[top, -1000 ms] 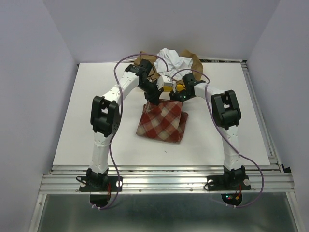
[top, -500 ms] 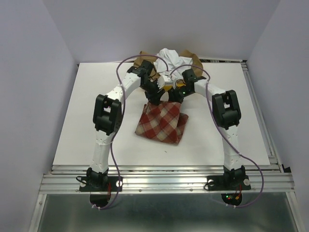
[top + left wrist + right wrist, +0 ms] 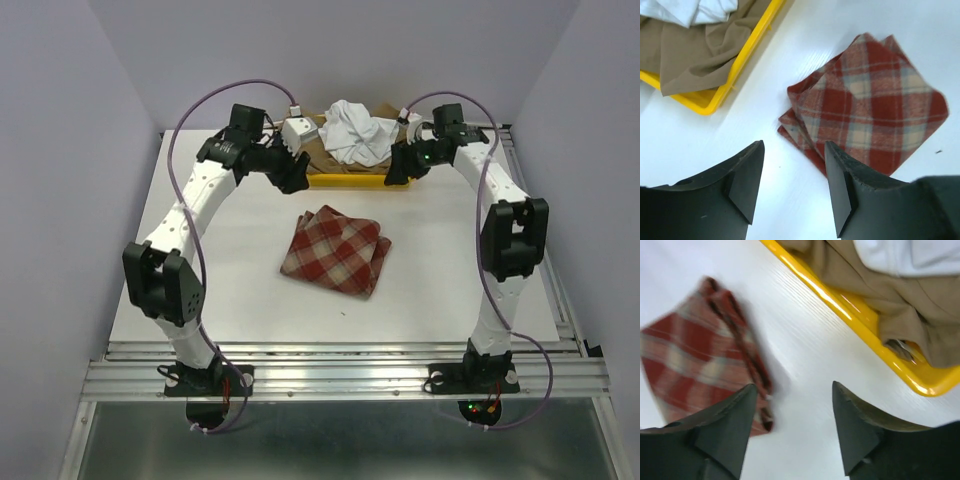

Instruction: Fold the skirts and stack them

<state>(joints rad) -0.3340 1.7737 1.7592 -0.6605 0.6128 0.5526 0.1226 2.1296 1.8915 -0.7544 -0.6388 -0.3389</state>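
I see the checked skirt (image 3: 335, 252) folded mid-table; left gripper (image 3: 792, 185) and right gripper (image 3: 795, 425) gape empty. Next I'd take the white skirt (image 3: 355, 132) (heaped on the tan skirt (image 3: 695, 55)) from the tray (image 3: 345, 181)

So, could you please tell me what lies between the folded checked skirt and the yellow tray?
Only bare white table; the left wrist view shows that open strip between the checked skirt and the yellow tray.

Pale lilac walls (image 3: 60, 150) enclose a white table (image 3: 420, 290), seemingly evenly lit.
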